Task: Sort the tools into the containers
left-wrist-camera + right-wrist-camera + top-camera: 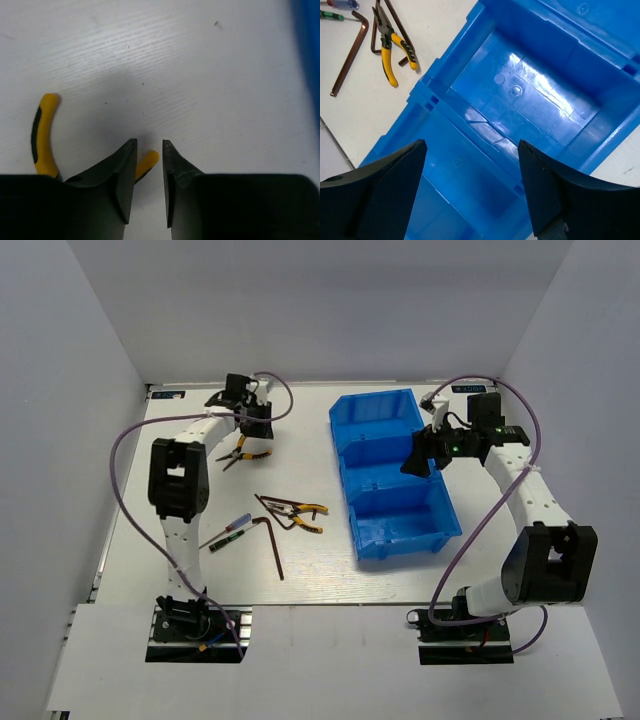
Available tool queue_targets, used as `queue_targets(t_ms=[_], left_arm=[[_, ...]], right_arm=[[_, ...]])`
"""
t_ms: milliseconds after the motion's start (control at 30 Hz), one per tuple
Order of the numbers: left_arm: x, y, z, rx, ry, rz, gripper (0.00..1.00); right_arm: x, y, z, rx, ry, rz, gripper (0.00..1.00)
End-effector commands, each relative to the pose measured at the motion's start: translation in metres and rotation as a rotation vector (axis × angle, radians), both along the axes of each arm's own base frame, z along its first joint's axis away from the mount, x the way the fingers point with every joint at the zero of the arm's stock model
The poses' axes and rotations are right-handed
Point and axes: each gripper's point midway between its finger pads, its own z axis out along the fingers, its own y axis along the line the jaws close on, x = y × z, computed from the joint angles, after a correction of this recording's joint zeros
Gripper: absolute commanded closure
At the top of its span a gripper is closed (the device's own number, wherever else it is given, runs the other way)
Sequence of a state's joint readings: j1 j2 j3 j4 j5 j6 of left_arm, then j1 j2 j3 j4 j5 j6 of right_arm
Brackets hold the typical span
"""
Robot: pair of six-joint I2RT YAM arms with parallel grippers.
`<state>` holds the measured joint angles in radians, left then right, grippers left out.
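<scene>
Tabletop (pixel 320 575): white, faintly grained board with pale panels on three sides; all the tools and the bins rest on it.
Bin row (pixel 395 475): bright blue plastic, three open-top compartments joined in a line. It stands right of centre and runs from near to far, slightly skewed, with its glossy floors facing up. A blurred blue edge of it shows at the right of the left wrist view.
Right gripper (pixel 418 458): black fingers spread wide with nothing between them, hanging over the middle compartment, whose near dividing wall lies below the fingers.
Left gripper (pixel 248 430): at the far left, low over one pair of pliers, well apart from the bins. The jaws stand a narrow gap apart. A yellow handle tip shows in that gap and runs under the left finger (pixel 117 185); I cannot tell whether it is touched.
Far pliers (pixel 243 452): yellow-and-black handles, spread apart.
Middle pliers (pixel 300 512): same colours, lying mid-table left of the bins and crossing a hex key.
Hex keys: dark brown, L-shaped. The long hex key (pixel 275 555) lies with its bent end across the green-handled screwdriver's shaft; the shorter hex key (pixel 268 504) lies partly under the middle pliers.
Screwdrivers: thin and short. The blue-handled screwdriver (pixel 238 523) and the green-handled screwdriver (pixel 224 544) lie side by side, just left of the long key.
</scene>
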<state>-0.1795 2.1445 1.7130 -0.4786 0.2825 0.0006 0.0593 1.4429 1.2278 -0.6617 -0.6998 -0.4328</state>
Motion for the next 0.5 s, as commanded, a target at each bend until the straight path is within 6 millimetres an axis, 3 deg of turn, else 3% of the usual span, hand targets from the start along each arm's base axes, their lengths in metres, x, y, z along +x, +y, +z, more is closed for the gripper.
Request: queue_targets(t_ms=[0, 67, 167, 233, 467], left_arm=[[0.012, 0.003, 0.001, 0.105, -0.021, 0.013, 0.59], [0.013, -0.004, -0.005, 0.114, -0.012, -0.008, 0.58], [0.006, -0.014, -0.002, 0.141, -0.034, -0.086, 0.40], [0.001, -0.009, -0.003, 0.185, -0.046, -0.120, 0.29], [-0.026, 0.013, -0.027, 0.307, 0.012, -0.189, 0.27]], right_arm=[[-0.008, 0.001, -0.008, -0.002, 0.001, 0.032, 0.20], [-0.013, -0.001, -0.013, -0.009, 0.011, 0.032, 0.18], [-0.016, -0.004, -0.021, -0.021, 0.038, 0.024, 0.16], [-0.015, -0.003, -0.024, -0.026, 0.044, 0.028, 0.16], [-0.011, -0.003, -0.029, -0.014, 0.091, 0.016, 0.15]])
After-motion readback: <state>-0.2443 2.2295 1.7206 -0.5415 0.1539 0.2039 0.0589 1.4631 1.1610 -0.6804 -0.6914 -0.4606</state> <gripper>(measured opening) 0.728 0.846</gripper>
